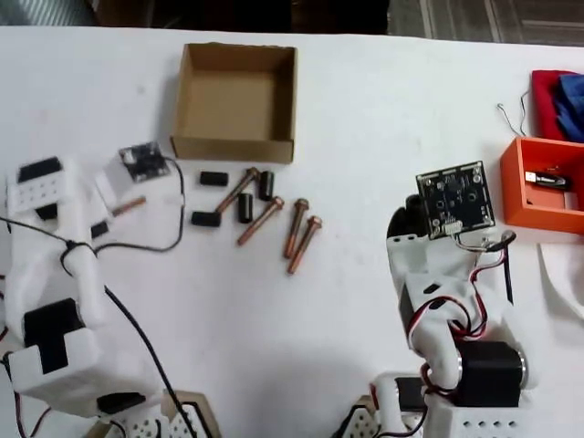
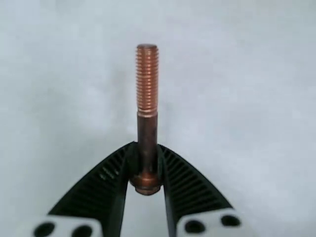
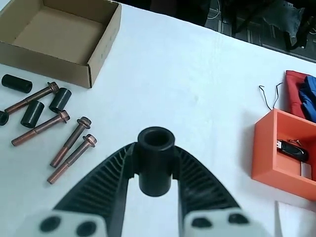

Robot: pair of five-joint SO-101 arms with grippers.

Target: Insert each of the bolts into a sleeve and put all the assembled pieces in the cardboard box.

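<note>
My left gripper (image 2: pixel 146 174) is shut on the head end of a copper bolt (image 2: pixel 147 108), whose threaded end points away over bare table. In the high view this bolt (image 1: pixel 129 206) sticks out of the left gripper (image 1: pixel 116 199) at the table's left. My right gripper (image 3: pixel 155 170) is shut on a black sleeve (image 3: pixel 156 159), held upright with its bore showing. The right gripper (image 1: pixel 403 226) sits right of the loose parts. Several bolts (image 1: pixel 261 221) and black sleeves (image 1: pixel 245 207) lie in front of the open cardboard box (image 1: pixel 235 139), which holds nothing.
An orange box (image 1: pixel 542 187) holding a small black item stands at the right edge, with red cloth (image 1: pixel 555 102) behind it. A thin wire (image 1: pixel 516 114) lies nearby. Cables (image 1: pixel 155 245) trail from the left arm across the table.
</note>
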